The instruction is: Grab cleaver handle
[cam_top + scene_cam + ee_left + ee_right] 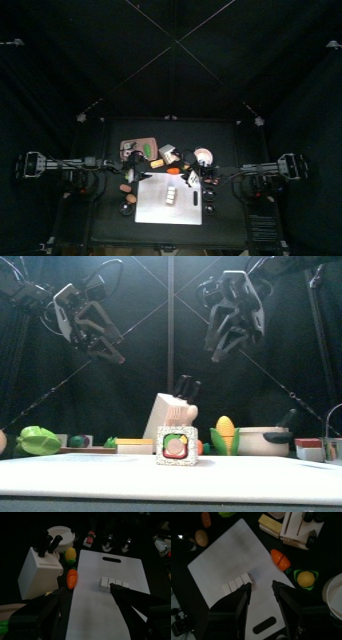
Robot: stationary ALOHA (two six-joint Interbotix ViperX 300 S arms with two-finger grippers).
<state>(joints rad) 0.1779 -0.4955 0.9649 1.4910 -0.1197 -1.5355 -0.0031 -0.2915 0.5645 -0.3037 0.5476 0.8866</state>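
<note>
While both arms are hanging high above the table, I am seeing the toy sushi roll lying nearest the front edge, on the white cutting board (pixel 113 582). Behind it the knife block (pixel 170 413) is sitting with dark handles (pixel 186 387) sticking up; I cannot tell which is the cleaver's. My left gripper (pixel 87 602) and right gripper (pixel 261 591) are both hovering spread wide, holding nothing.
</note>
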